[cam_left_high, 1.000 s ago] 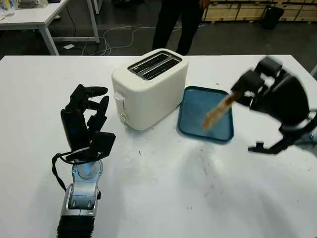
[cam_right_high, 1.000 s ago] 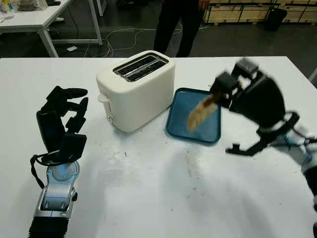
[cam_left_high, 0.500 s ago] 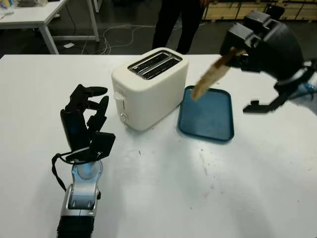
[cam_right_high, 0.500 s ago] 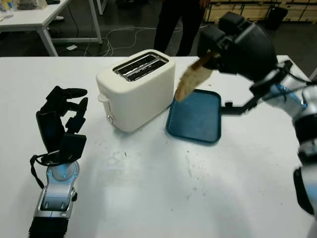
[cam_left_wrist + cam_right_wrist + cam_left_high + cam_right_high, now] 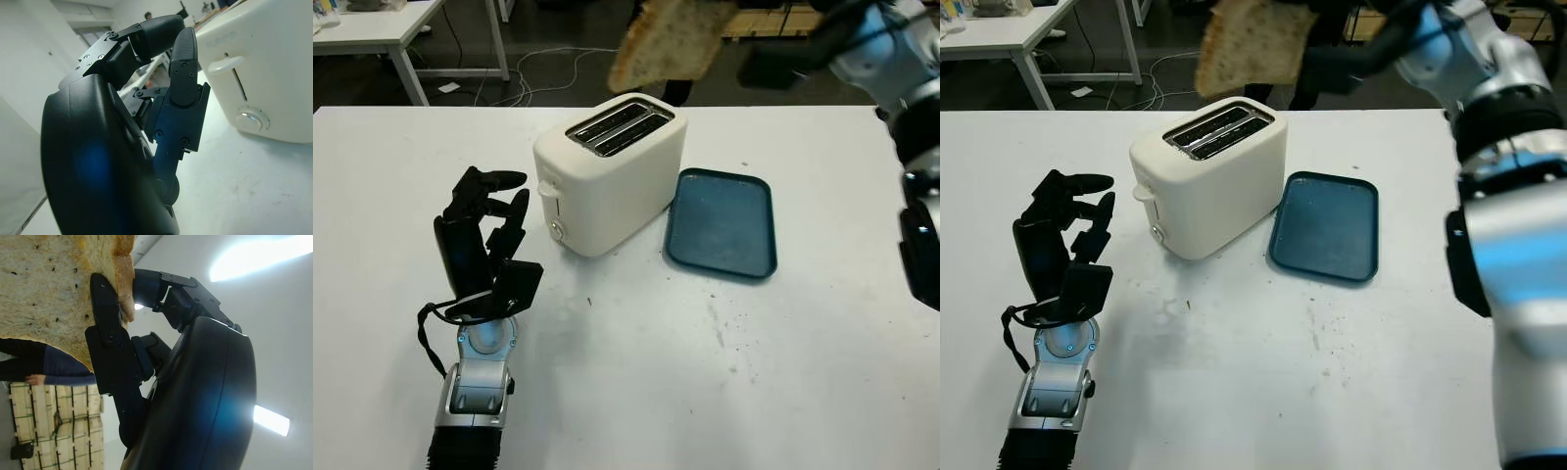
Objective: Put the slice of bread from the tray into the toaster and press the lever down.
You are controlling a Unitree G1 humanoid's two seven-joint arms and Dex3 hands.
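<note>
While the right hand [image 5: 146,357] is gripping the tan, speckled slice of bread [image 5: 668,41] between its black fingers [image 5: 110,340], that slice is hanging high above the cream-white plastic two-slot toaster [image 5: 607,176], clear of it and a little toward the far side. The dark blue rectangular plastic tray [image 5: 722,223] is sitting bare on the white counter [image 5: 705,372], just beside the toaster and well below those fingers. The step in hand appears to be carrying the bread over to the slots [image 5: 619,126], with the lift off the tray already done.

The left hand [image 5: 480,235] is held tilted upward above the counter with its fingers [image 5: 183,73] curled and grasping nothing; the toaster's end face is lying just ahead of those fingertips, with the pale lever [image 5: 225,64] up at the top of its track and the round dial [image 5: 250,120] beneath it. A person in dark trousers [image 5: 651,39] is standing behind the counter.

The next move likely calls for turning the slice edge-down, lining its plane up with one long narrow slot, and lowering it straight in before letting go. Any tilt could catch the crust on the slot rim. The lever press would then remain, and the left fingers look nearest to it.
</note>
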